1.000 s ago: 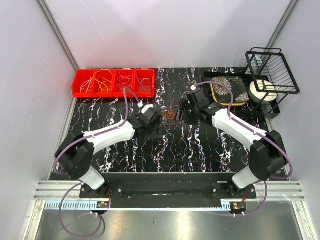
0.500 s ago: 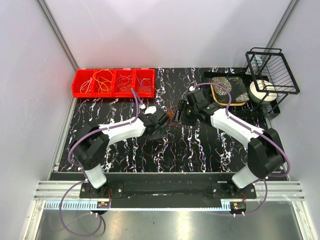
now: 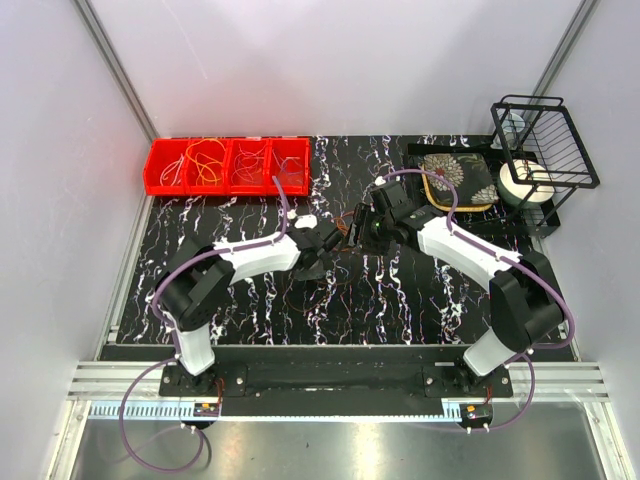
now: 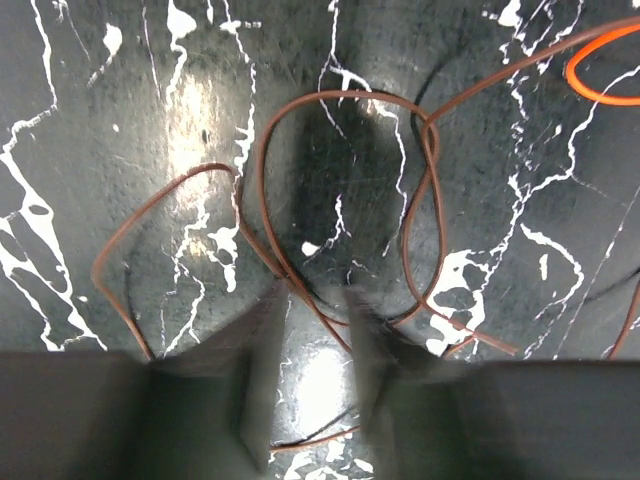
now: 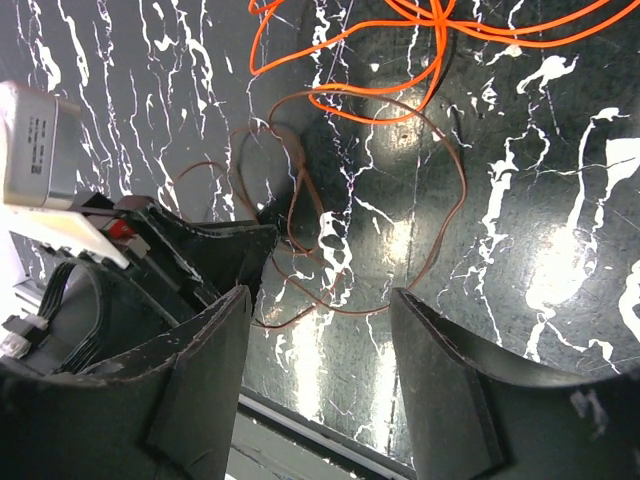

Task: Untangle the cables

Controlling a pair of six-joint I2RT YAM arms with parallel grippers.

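Note:
The cables lie as a small tangle [image 3: 343, 232] on the black marbled table, between my two grippers. A thin brown cable [image 4: 340, 95] loops under my left gripper [image 4: 312, 300], whose blurred fingers stand a narrow gap apart with one strand of it running across the gap. An orange cable [image 4: 600, 85] shows at the top right of the left wrist view. My right gripper [image 5: 320, 300] is wide open above the brown cable [image 5: 440, 150], with the orange cable [image 5: 400, 40] beyond it. My left gripper [image 5: 200, 240] sits just to its left.
A red four-part bin [image 3: 228, 188] with more cables in it stands at the back left. A patterned mat [image 3: 455, 178], a white roll [image 3: 525, 182] and a black wire rack [image 3: 545, 140] stand at the back right.
My left arm has stretched right to the tangle and its jaws have narrowed around a brown strand. My right gripper has edged slightly left toward the same spot.

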